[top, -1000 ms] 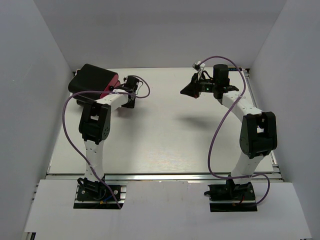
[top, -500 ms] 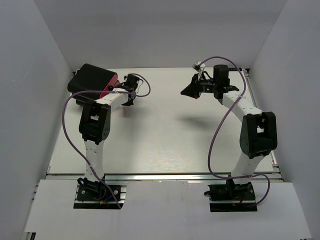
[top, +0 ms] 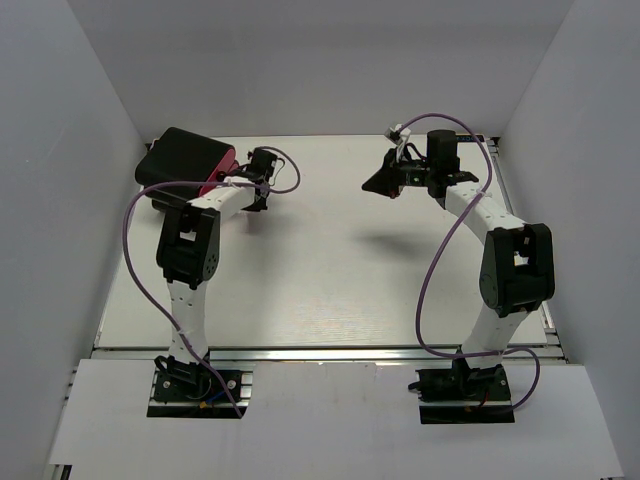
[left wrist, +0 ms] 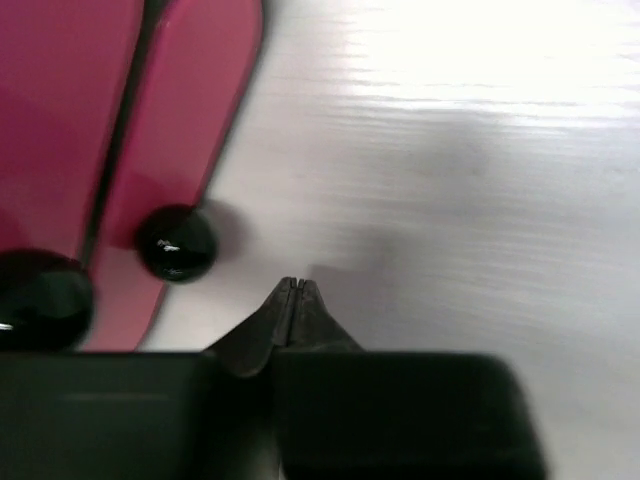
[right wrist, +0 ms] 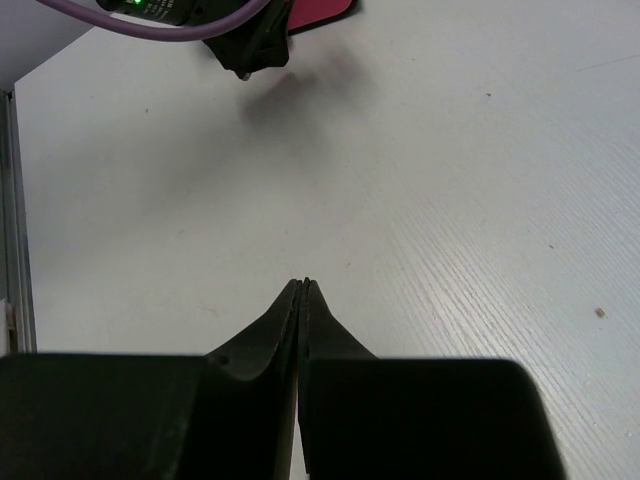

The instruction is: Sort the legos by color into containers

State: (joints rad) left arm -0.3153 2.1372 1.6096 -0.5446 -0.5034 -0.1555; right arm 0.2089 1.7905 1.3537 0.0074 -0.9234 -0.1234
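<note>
The containers are magenta drawers in a black cabinet at the table's far left. In the left wrist view, two drawer fronts fill the upper left, each with a round black knob. My left gripper is shut with nothing in it, its tip just right of that knob and apart from it. From above it sits beside the drawers. My right gripper hangs shut and empty over the far middle of the table. No legos show in any view.
White walls close the table in on the left, back and right. A purple cable loops along each arm. The right wrist view catches the left wrist and a corner of a pink drawer at its top.
The left wrist has drawn in slightly beside the drawers. The right arm has not moved.
</note>
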